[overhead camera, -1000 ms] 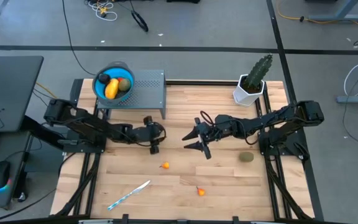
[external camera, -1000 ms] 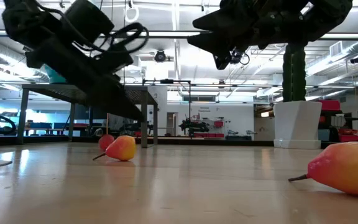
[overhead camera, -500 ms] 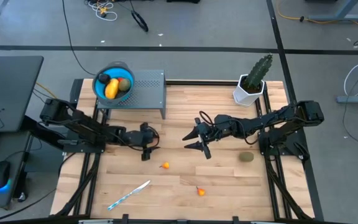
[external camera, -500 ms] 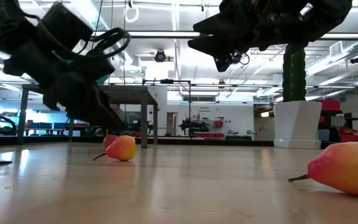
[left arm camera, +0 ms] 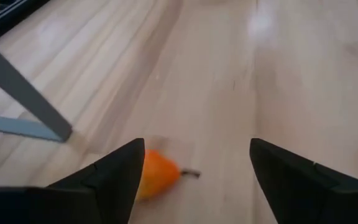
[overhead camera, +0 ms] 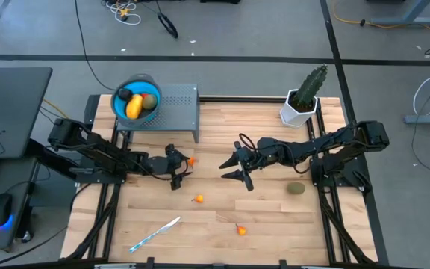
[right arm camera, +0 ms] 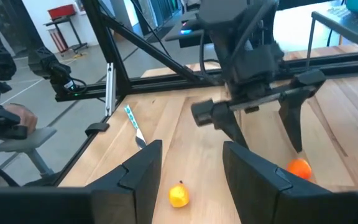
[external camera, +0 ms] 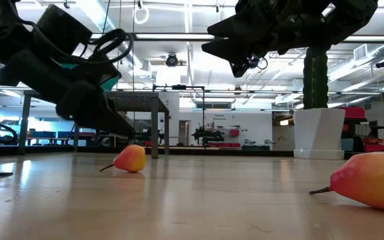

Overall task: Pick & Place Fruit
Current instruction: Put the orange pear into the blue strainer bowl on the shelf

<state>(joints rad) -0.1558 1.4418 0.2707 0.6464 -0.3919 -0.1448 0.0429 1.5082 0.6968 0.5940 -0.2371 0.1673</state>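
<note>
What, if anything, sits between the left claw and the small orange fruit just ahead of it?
Nothing visible does. The left claw is open, and the orange fruit lies on bare wood beside one finger. The grey stand leg stands farther off to one side.

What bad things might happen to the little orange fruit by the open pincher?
1. The small orange fruit lies loose on the wooden table, off to one side of the left tool rather than centred between its open fingers. Closing now might nudge it away instead of gripping it.
2. It looks rounded with a thin stem, so a bump could roll it toward the grey stand.
</note>
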